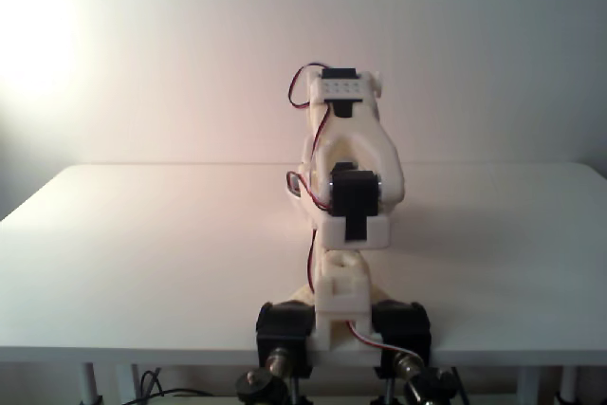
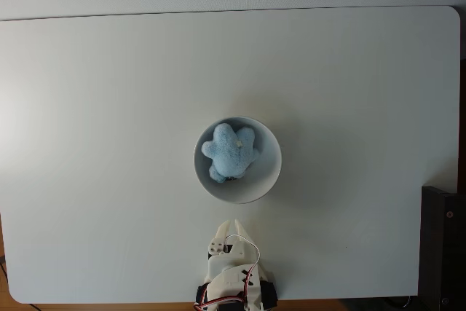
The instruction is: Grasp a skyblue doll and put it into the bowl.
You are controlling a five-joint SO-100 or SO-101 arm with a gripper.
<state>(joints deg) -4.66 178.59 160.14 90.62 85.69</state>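
Doll (image 2: 231, 151) is lying inside the bowl (image 2: 271, 172), resting against the upper left of its floor in the top-down fixed view, so the placing looks done. Bowl is sitting near the middle of the white surface (image 2: 109, 107). Just below its rim, apart from it, the gripper (image 2: 229, 226) is pointing toward it with its fingers nearly together and holding nothing. The arm (image 1: 346, 196) is sitting folded over its base at the near edge in the front fixed view. Judging from this, the step in hand is parking: finishing it well means keeping the fingers clear of the rim and avoiding any nudge that could shift the bowl.
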